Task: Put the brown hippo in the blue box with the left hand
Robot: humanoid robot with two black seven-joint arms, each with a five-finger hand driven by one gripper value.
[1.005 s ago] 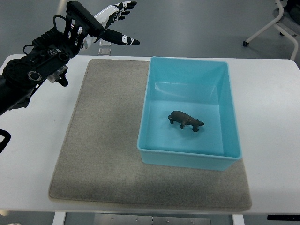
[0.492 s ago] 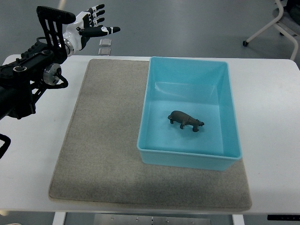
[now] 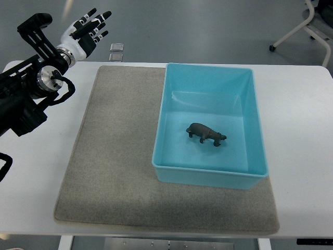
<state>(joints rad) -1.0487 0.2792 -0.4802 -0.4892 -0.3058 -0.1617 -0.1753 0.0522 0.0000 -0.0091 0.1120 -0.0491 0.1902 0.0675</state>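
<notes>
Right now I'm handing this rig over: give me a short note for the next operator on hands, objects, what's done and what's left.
Left hand: open, fingers spread, holding nothing, up over the table's far left corner, well clear of the box.
Right hand: not in view.
Brown hippo: standing upright on the floor of the blue box, near the middle, free of any hand.
Blue box: sits on the right part of the grey mat on the white table.
Done: hippo is in the box and released.
Left: nothing on the placement; only park the left arm.
</notes>
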